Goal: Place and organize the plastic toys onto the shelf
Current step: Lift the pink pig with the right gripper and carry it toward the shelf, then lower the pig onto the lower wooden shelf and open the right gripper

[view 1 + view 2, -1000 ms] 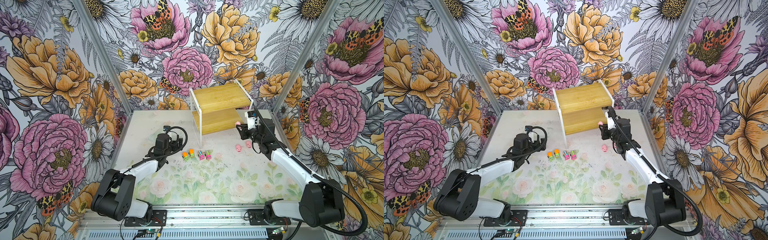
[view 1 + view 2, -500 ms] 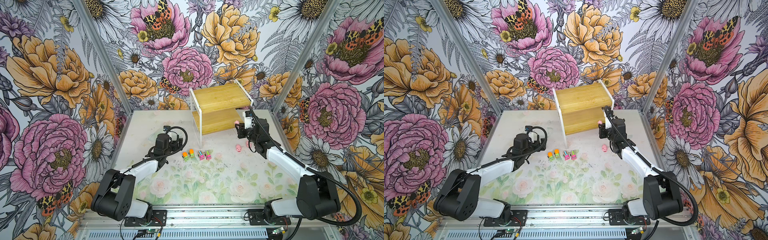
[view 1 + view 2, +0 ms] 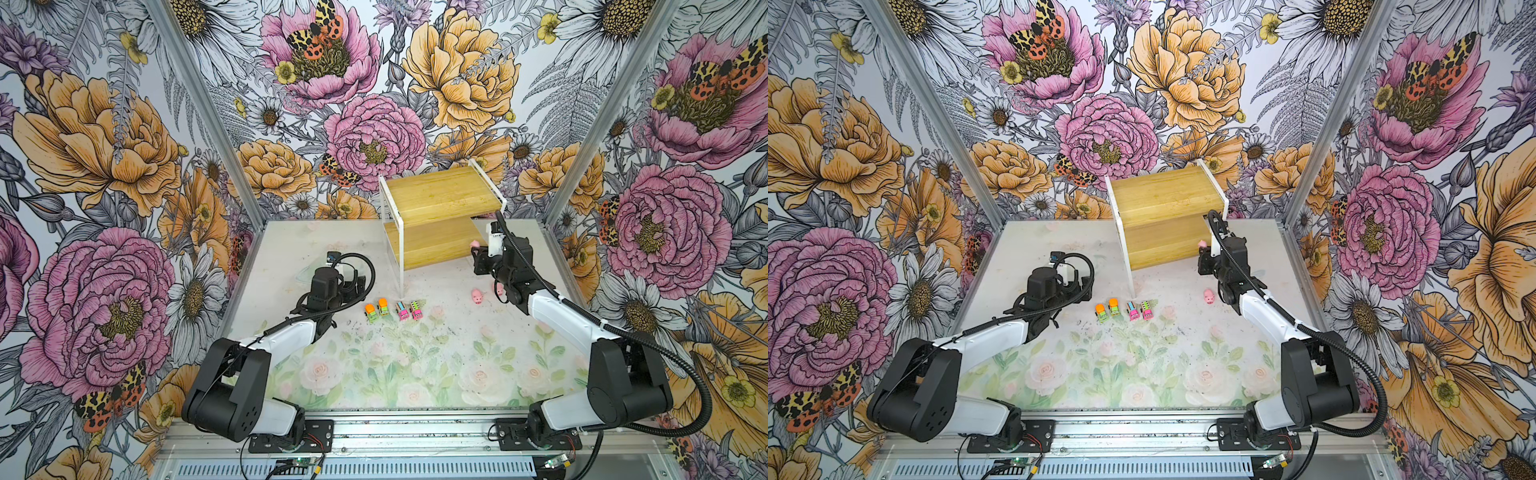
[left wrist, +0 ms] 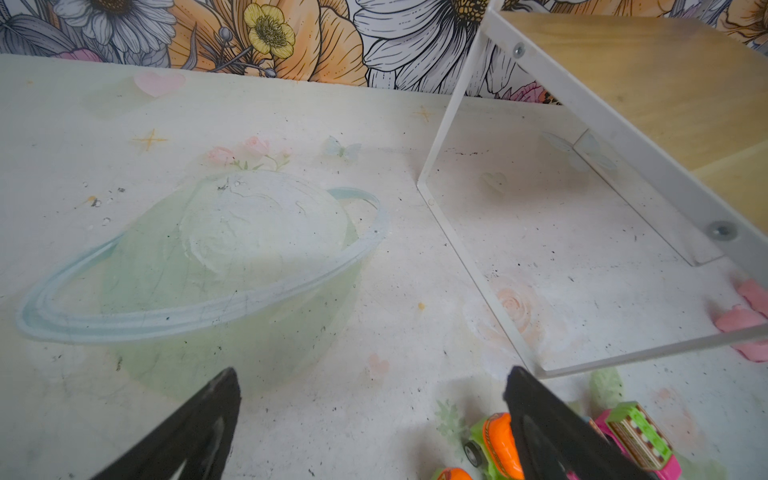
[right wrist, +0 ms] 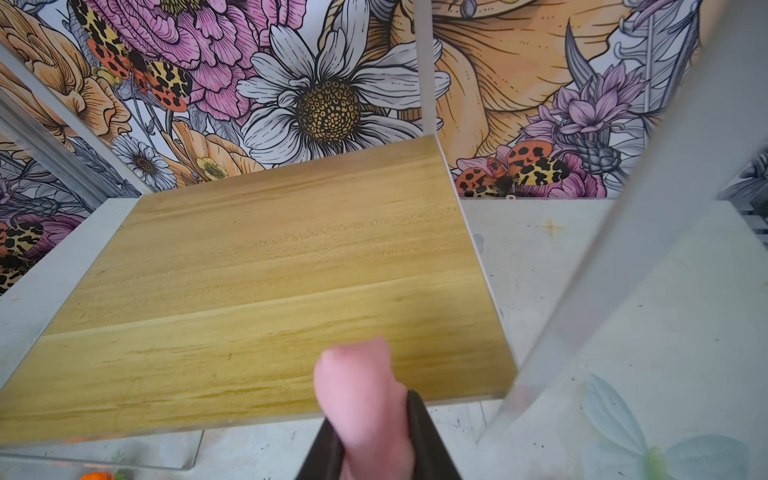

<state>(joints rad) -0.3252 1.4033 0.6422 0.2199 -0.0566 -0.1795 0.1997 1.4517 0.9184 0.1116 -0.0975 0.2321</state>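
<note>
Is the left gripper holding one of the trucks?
No: the left gripper stands open, gripping nothing; the green truck stands on the table by one finger.

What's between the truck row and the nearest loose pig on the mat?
Nothing; in both top views only bare printed mat separates the end pink truck from that pig.
</note>
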